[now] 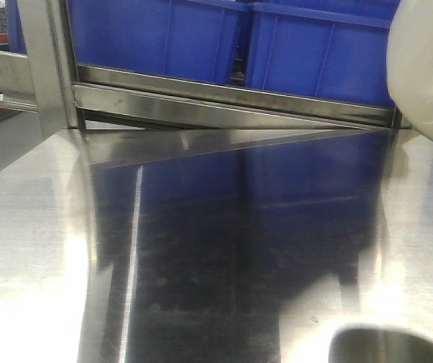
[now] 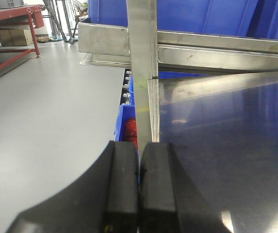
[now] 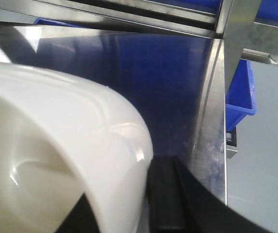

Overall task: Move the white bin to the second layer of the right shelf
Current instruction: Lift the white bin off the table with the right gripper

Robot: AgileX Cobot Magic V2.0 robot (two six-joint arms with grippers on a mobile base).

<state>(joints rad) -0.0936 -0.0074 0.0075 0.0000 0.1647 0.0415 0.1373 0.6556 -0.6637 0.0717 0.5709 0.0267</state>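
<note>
The bin (image 1: 428, 68) was held at 2 o'clock above the table (image 1: 42, 249), wall grasped by the right gripper (image 3: 129, 208), mouth tipped toward that wrist; long axis indiscernible. The left gripper (image 2: 139, 194) was clenched, pads together.

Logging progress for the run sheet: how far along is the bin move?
Done: the white bin is held up above the steel table. In hand: the right end effector appears clamped on its wall; the left end effector is shut and empty. Left: carry it to the rack holding blue crates and set it down; it rests on no shelf yet.
</note>
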